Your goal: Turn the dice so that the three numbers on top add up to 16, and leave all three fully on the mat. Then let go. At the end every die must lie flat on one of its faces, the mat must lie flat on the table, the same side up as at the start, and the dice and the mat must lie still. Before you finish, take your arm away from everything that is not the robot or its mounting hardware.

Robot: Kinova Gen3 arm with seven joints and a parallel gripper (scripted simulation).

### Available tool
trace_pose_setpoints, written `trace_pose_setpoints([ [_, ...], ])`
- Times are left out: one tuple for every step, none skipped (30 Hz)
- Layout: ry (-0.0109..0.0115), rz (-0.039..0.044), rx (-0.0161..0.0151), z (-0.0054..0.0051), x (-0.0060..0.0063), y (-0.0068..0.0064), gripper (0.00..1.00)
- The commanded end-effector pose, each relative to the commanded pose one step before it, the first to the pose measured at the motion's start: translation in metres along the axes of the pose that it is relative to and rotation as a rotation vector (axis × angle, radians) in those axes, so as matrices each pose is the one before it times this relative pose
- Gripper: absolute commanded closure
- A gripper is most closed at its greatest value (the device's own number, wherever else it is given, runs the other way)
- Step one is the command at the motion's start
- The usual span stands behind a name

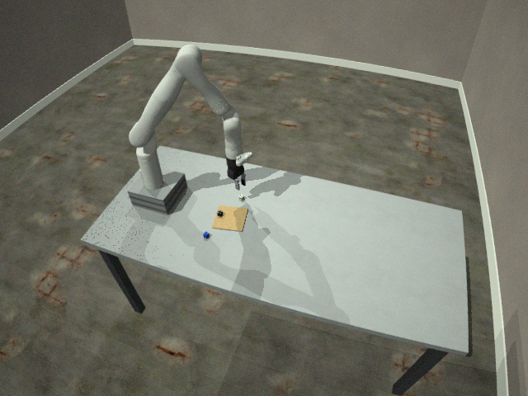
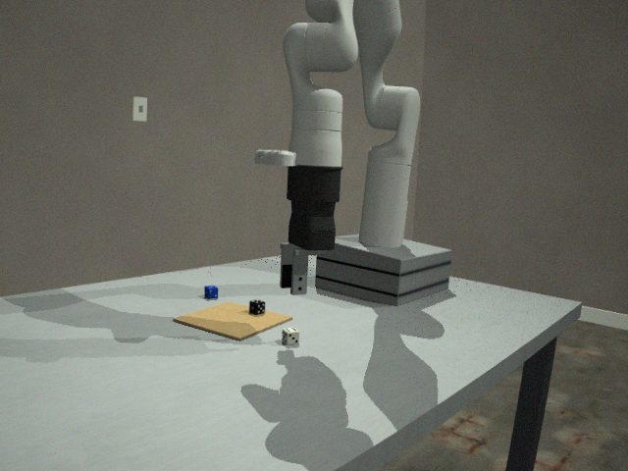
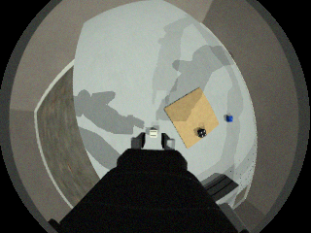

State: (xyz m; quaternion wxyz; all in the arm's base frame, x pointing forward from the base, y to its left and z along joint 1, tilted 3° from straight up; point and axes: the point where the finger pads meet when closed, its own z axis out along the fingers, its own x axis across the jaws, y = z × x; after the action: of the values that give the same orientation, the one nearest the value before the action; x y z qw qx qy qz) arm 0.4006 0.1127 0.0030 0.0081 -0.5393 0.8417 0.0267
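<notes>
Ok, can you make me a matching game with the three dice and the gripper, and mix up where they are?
Things:
1. black die
2. blue die
3. white die
4. gripper

Places:
A. on the table, the nearest die to the gripper
B. in the air, holding nothing
C. on the mat
D. on the table, the farthest die from the gripper

Right pairs: 1-C, 2-D, 3-A, 4-B

The white die point(image 1: 242, 197) point(image 2: 290, 337) point(image 3: 154, 133) and blue die point(image 1: 206, 235) point(image 2: 211, 292) point(image 3: 229, 118) lie flat off the tan mat point(image 1: 232, 221) point(image 2: 223, 319) point(image 3: 190, 114), the black die point(image 1: 219, 213) point(image 2: 257, 307) point(image 3: 201, 132) on it.
</notes>
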Motion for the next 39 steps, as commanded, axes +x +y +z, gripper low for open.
trace_pose_setpoints([
  [-0.00111, 0.00009, 0.00135, -0.00063, -0.00035, -0.00047, 0.3],
  [0.0, 0.0, 0.0, 0.0, 0.0, 0.0, 0.3],
  [0.0, 0.0, 0.0, 0.0, 0.0, 0.0, 0.3],
  [0.0, 0.0, 0.0, 0.0, 0.0, 0.0, 0.3],
  [0.0, 0.0, 0.0, 0.0, 0.0, 0.0, 0.3],
  [0.0, 0.0, 0.0, 0.0, 0.0, 0.0, 0.3],
  [0.0, 0.0, 0.0, 0.0, 0.0, 0.0, 0.3],
  [0.0, 0.0, 0.0, 0.0, 0.0, 0.0, 0.3],
  [0.0, 0.0, 0.0, 0.0, 0.0, 0.0, 0.3],
  [0.0, 0.0, 0.0, 0.0, 0.0, 0.0, 0.3],
  [0.0, 0.0, 0.0, 0.0, 0.0, 0.0, 0.3],
  [0.0, 0.0, 0.0, 0.0, 0.0, 0.0, 0.3],
  [0.0, 0.0, 0.0, 0.0, 0.0, 0.0, 0.3],
  [0.0, 0.0, 0.0, 0.0, 0.0, 0.0, 0.3],
  [0.0, 0.0, 0.0, 0.0, 0.0, 0.0, 0.3],
  [0.0, 0.0, 0.0, 0.0, 0.0, 0.0, 0.3],
  [0.0, 0.0, 0.0, 0.0, 0.0, 0.0, 0.3],
  [0.0, 0.0, 0.0, 0.0, 0.0, 0.0, 0.3],
  [0.0, 0.0, 0.0, 0.0, 0.0, 0.0, 0.3],
  [0.0, 0.0, 0.0, 0.0, 0.0, 0.0, 0.3],
  [0.0, 0.0, 0.0, 0.0, 0.0, 0.0, 0.3],
  [0.0, 0.0, 0.0, 0.0, 0.0, 0.0, 0.3],
  [0.0, 0.0, 0.0, 0.0, 0.0, 0.0, 0.3],
  [0.0, 0.0, 0.0, 0.0, 0.0, 0.0, 0.3],
  [0.0, 0.0, 0.0, 0.0, 0.0, 0.0, 0.3],
  [0.0, 0.0, 0.0, 0.00002, 0.0, 0.0, 0.3],
  [0.0, 0.0, 0.0, 0.00004, 0.0, 0.0, 0.3],
  [0.0, 0.0, 0.0, 0.0, 0.0, 0.0, 0.3],
  [0.0, 0.0, 0.0, 0.0, 0.0, 0.0, 0.3],
  [0.0, 0.0, 0.0, 0.00008, 0.0, 0.0, 0.3],
  [0.0, 0.0, 0.0, 0.00012, 0.0, 0.0, 0.3],
  [0.0, 0.0, 0.0, 0.00017, 0.0, 0.0, 0.3],
  [0.0, 0.0, 0.0, 0.00023, 0.0, 0.0, 0.3],
  [0.0, 0.0, 0.0, 0.0003, 0.0, 0.0, 0.3],
  [0.0, 0.0, 0.0, 0.00037, 0.0, 0.0, 0.3],
  [0.0, 0.0, 0.0, 0.00044, 0.0, 0.0, 0.3],
  [-0.00001, 0.0, 0.0, 0.00052, 0.0, 0.0, 0.3],
  [-0.00001, 0.0, 0.0, 0.0006, 0.0, 0.0, 0.3],
  [-0.00001, -0.00001, 0.0, 0.00068, 0.0, 0.0, 0.3],
])
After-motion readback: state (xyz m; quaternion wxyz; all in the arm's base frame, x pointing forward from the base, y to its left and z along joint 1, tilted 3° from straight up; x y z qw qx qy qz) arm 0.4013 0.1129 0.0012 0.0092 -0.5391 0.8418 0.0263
